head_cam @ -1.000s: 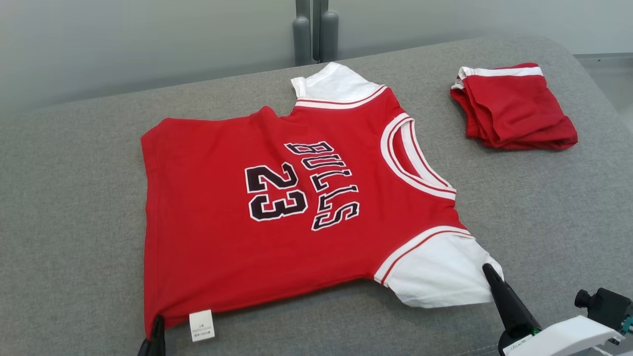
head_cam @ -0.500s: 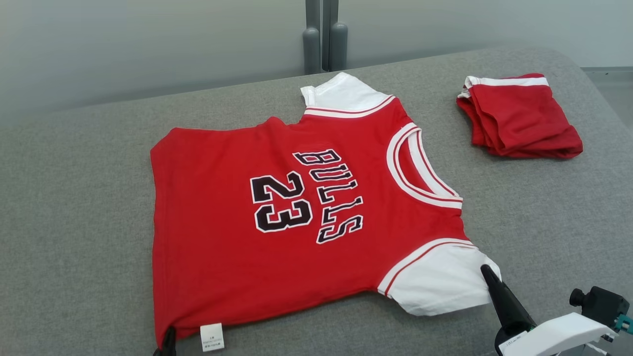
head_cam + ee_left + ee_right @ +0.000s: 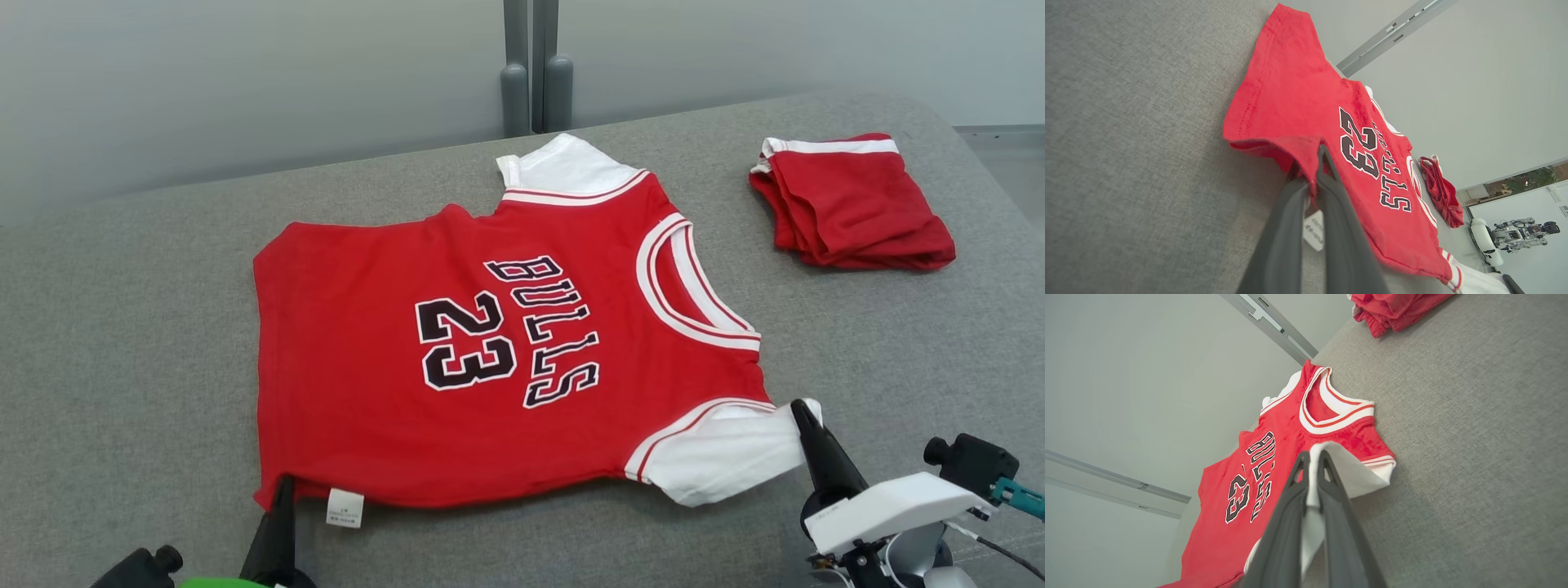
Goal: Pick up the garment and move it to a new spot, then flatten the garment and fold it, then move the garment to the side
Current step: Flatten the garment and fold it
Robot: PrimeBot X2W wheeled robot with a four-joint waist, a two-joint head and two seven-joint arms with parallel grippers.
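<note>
One jersey, one bundle, two hands

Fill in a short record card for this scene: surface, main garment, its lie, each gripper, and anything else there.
Surface: grey padded surface
Main garment: red jersey, spread out, print facing up
Left gripper: shut on the jersey's near hem corner, beside the white label
Right gripper: shut on the jersey's near white sleeve
Also present: folded red garment, apart at the far right

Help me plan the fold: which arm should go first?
Neither, both together: the right gripper is shut on the near sleeve, which sticks out and can fold in; the left gripper holds the hem corner.
</note>
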